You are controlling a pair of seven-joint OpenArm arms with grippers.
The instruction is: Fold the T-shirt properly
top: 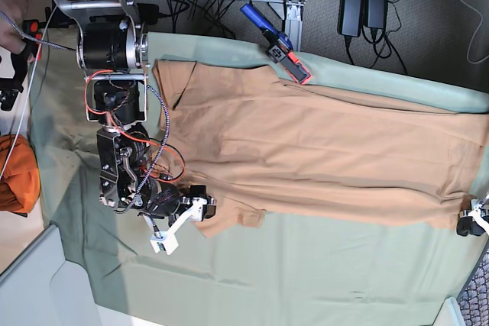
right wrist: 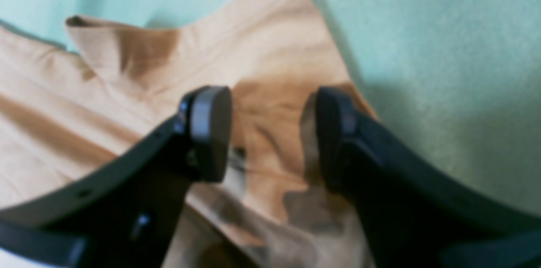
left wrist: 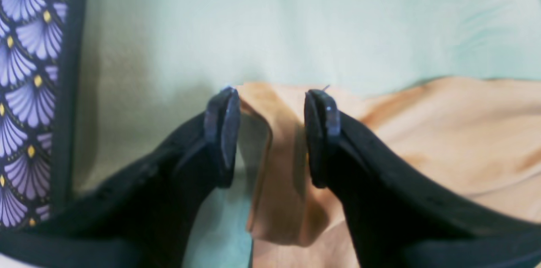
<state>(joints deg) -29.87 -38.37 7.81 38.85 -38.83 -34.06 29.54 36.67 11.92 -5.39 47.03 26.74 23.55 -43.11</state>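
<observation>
The left gripper [left wrist: 272, 132] has its 2 fingers apart, a raised fold of the T-shirt [top: 321, 154] standing between them. The right gripper [right wrist: 270, 132] is also spread, over a wrinkled corner. The tan, creased shirt lies flat on the green table cloth [top: 306, 272]. No writing is readable.

Bare table cloth [top: 306, 280] lies open beside T-shirt [top: 321, 150].

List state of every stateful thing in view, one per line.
Tan short-sleeved cotton T-shirt: spread flat, unfolded, wrinkled.
Left claw: open, straddling a raised fold at the shirt's edge.
Right claw: open, over the sleeve.
Sage-green table cloth: spread under the shirt.
Deep-orange cloth bundle: bunched, off to the side.
</observation>
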